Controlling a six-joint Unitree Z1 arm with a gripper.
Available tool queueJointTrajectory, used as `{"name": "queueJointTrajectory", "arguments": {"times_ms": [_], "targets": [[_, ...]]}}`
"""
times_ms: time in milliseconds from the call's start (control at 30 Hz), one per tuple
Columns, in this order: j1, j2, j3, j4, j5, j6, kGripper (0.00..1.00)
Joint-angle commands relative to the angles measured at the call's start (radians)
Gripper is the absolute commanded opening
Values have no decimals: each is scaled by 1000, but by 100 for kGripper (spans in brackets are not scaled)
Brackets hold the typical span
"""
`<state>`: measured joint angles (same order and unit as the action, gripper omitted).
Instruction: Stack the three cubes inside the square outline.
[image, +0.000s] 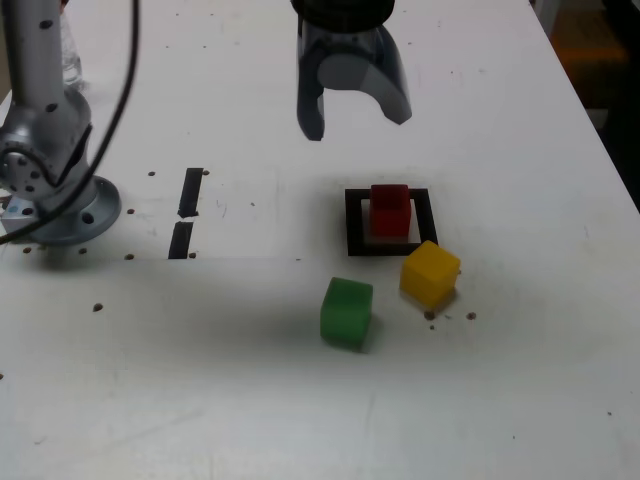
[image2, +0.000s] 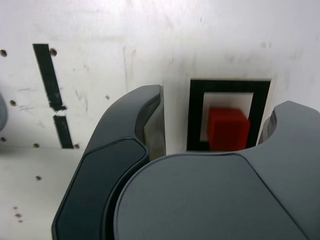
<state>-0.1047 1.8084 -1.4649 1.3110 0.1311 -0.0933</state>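
Note:
The red cube sits inside the black square outline on the white table. A yellow cube rests just outside the outline's near right corner, in the exterior view. Left of it lies the green cube, apart from the others. My gripper hangs in the air above and behind the outline, jaws spread with nothing between them. In the wrist view the red cube shows through the gap between the fingers.
Two short black strips lie on the exterior view's left of the outline. The arm's base stands at the far left. The table's right edge runs diagonally at the exterior view's right.

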Motion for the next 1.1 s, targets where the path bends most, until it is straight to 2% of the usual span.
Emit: {"name": "queueJointTrajectory", "arguments": {"times_ms": [0,233,433,567,800,1067], "targets": [[-38,-3,-18,4,-10,13,80],[-165,36,-128,37,-36,88,80],[-212,119,-221,65,-89,244,80],[-223,174,-244,62,-105,310,80],[-229,242,-269,34,-105,391,80],[-247,283,-253,3,-93,411,79]]}}
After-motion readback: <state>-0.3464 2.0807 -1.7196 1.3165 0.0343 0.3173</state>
